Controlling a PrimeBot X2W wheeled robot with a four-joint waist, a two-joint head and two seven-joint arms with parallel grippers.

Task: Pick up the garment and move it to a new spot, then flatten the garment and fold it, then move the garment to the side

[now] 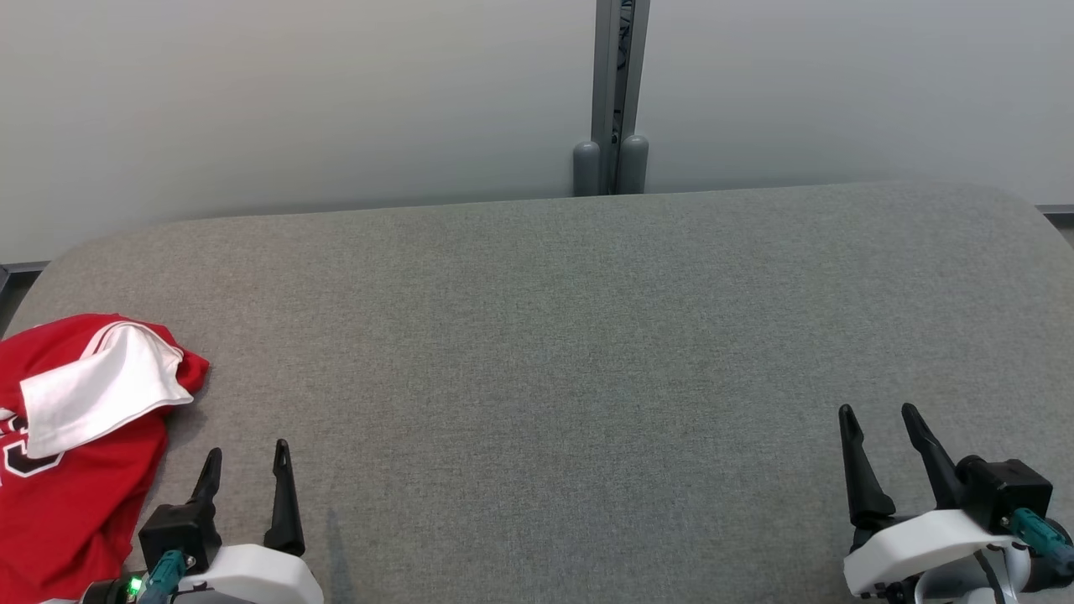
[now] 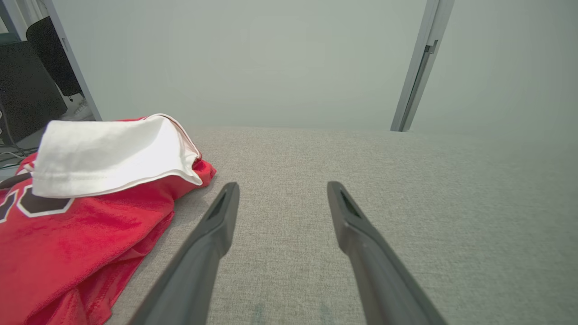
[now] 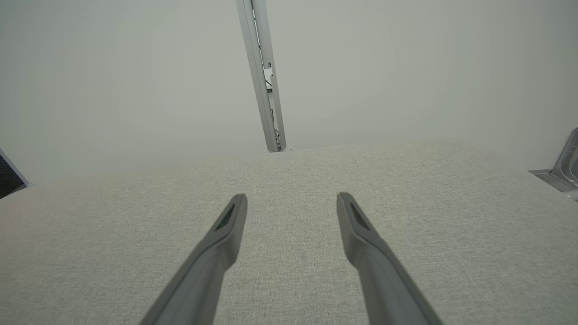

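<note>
Pickup was the step in hand, and judging by how things lay it had not yet begun. The garment (image 1: 75, 470), a red jersey with white-edged dark lettering, sat crumpled at about 8 o'clock in the head view, against the left edge of the grey padded surface (image 1: 537, 335). A white flap (image 1: 101, 394) was folded across its top.

The left gripper (image 1: 247, 449) stood at 7 o'clock with its fingers spread wide and nothing between them. It was just beside the cloth's near edge and apart from it. In the left wrist view the garment (image 2: 81, 243) lay toward 9 o'clock of the left gripper (image 2: 283, 185), and only bare surface showed between the tips.

The right gripper (image 1: 878, 411) stood at 5 o'clock in the head view, well apart from the garment, also spread and empty. In the right wrist view the right gripper (image 3: 292, 196) hung over bare surface, with a grey post (image 3: 266, 90) at 12 o'clock.

The next move probably fell to the left arm: swing toward 9 or 10 o'clock, come down on a bunched red fold, and close on several layers. Catching the white flap alone would likely trail the rest behind. The open stretch from 12 to 3 o'clock looked roomy enough for the new spot.
</note>
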